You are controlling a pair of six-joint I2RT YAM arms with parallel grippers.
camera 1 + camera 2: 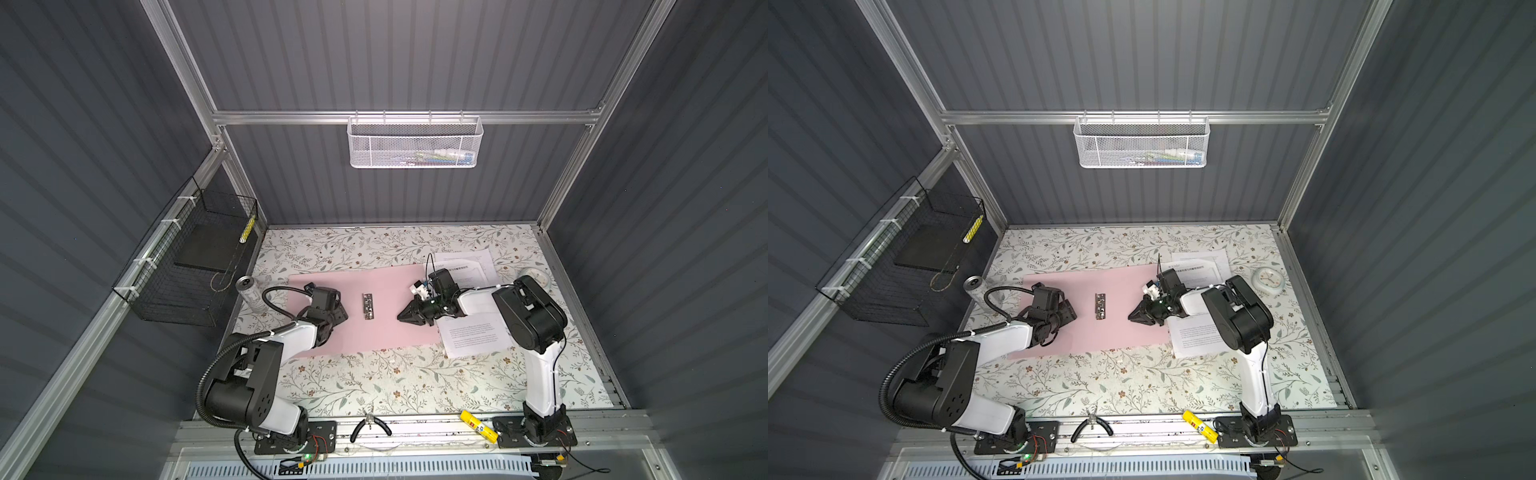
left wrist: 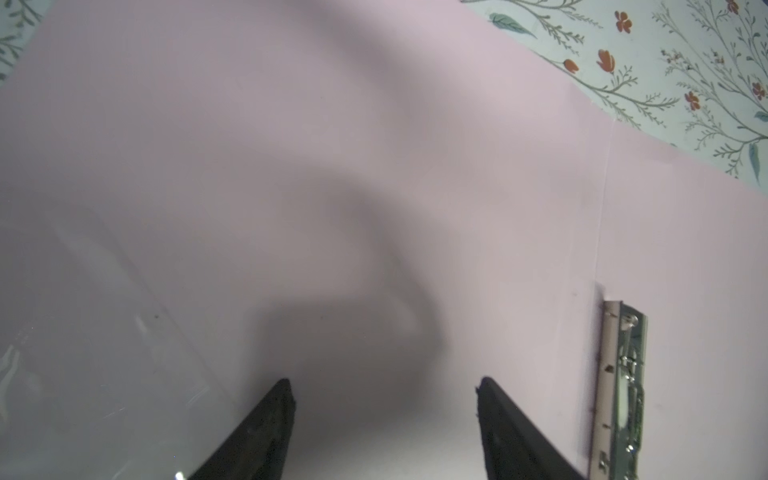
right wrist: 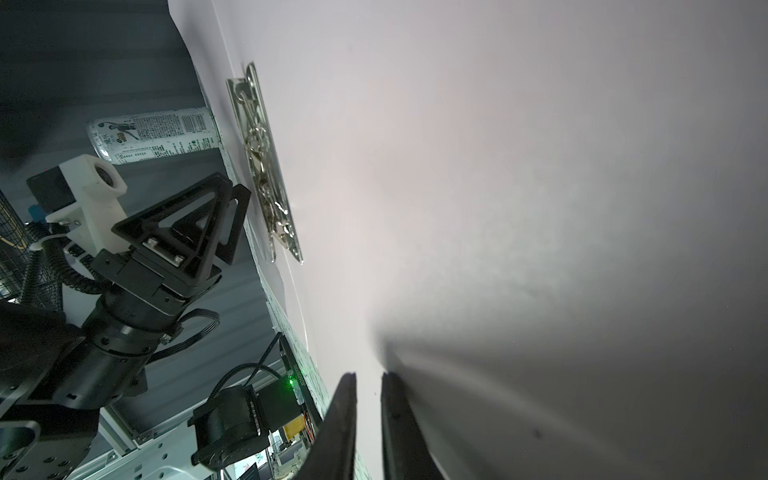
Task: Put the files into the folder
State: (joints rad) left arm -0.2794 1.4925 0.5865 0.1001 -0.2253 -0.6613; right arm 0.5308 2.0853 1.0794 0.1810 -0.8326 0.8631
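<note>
Folder (image 1: 386, 286) lies open on the table, and the files (image 1: 473, 334) sit at its right edge, not yet in. Left gripper (image 1: 338, 313) hovers over the left leaf, fingers spread. Right gripper (image 1: 405, 316) is over the right leaf, fingers nearly together and empty. Next, I judge, the right gripper must reach forward to the metal clip.

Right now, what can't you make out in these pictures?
- Files: text too small in both top views; right arm covers their middle.
- White basket contents: blurred behind mesh, both top views.
- Folder near-left corner: under left arm, both top views.
</note>
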